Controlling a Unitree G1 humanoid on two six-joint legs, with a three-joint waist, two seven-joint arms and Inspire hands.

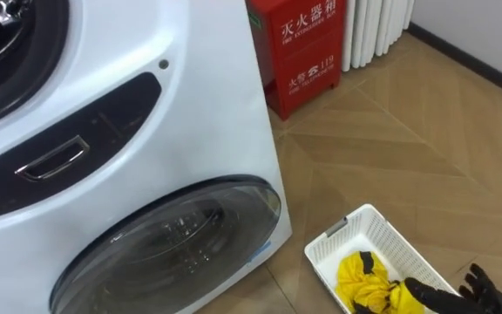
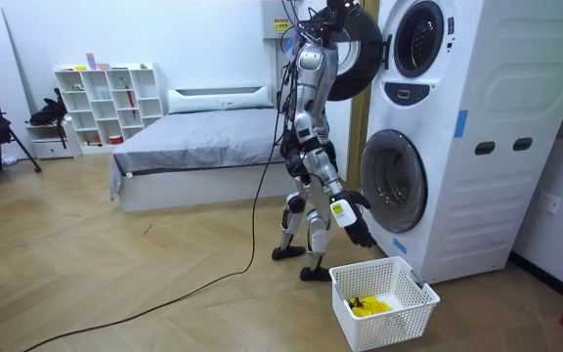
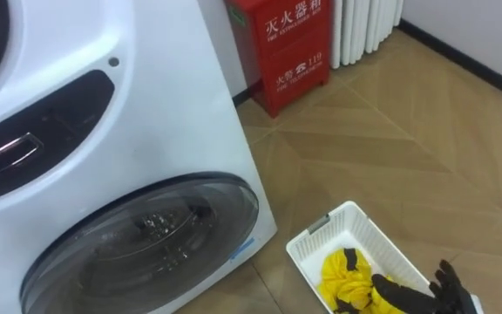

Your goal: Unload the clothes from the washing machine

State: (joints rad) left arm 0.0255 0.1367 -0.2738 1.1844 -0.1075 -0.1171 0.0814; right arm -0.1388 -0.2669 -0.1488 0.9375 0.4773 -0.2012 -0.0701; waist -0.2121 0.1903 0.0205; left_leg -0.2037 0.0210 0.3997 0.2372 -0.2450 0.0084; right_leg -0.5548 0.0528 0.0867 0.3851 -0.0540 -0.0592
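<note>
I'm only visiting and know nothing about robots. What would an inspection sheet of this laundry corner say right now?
surface: wooden floor.
job's things: stacked white washing machine, lower door closed, upper door open; white basket on the floor holds a yellow garment.
clutter: nothing seen.
robot hand: right robot hand open, over the basket.
cables: only the robot's own, trailing across the floor.
surroundings: red cabinet, radiator, bed, shelf.
</note>
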